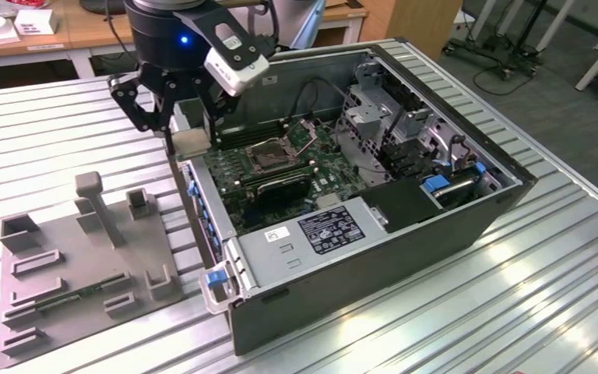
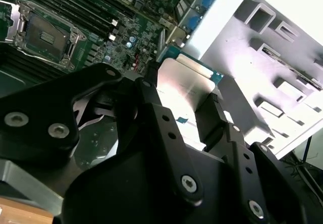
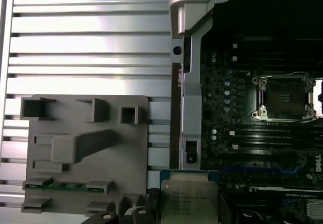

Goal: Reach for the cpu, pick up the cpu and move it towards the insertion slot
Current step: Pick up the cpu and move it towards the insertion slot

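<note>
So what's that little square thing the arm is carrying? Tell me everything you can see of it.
The chip is a small flat square with a silvery metal face bearing fine print and a thin green-blue rim. The black pincer grips it by two opposite edges, holding it in the air about over the side wall of the open computer case, apart from the empty socket.

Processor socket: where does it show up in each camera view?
Exterior view: socket inside the open case, near the gripper.
First wrist view: socket across the case wall from the grey fixture.
Second wrist view: socket beyond the gripped chip.
Shared landmark: the grey fixture.
</note>
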`<state>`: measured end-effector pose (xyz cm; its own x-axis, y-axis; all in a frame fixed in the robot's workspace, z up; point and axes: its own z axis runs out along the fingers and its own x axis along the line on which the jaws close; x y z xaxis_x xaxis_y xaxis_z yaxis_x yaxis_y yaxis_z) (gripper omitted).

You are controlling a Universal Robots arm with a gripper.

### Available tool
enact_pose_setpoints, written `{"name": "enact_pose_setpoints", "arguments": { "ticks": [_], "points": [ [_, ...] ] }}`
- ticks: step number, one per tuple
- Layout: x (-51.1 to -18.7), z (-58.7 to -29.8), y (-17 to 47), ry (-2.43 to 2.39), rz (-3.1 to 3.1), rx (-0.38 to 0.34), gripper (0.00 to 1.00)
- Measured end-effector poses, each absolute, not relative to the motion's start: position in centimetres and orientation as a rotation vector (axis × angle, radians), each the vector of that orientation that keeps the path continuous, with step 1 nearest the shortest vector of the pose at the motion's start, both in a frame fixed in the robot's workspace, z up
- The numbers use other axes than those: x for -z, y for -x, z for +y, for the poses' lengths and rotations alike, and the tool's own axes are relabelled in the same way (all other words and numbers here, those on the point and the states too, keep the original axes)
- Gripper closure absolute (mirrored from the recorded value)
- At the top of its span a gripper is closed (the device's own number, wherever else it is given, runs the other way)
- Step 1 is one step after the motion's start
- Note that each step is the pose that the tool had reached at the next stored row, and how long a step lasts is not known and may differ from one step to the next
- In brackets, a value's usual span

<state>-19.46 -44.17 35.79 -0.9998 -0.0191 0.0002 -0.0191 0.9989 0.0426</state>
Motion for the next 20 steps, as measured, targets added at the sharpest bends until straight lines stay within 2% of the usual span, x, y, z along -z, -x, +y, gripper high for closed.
{"name": "enact_pose_setpoints", "arguments": {
  "ticks": [20],
  "points": [
    [-35.7, -44.2, 17.1, -0.031, -3.14, 0.067, 0.46]
  ]
}}
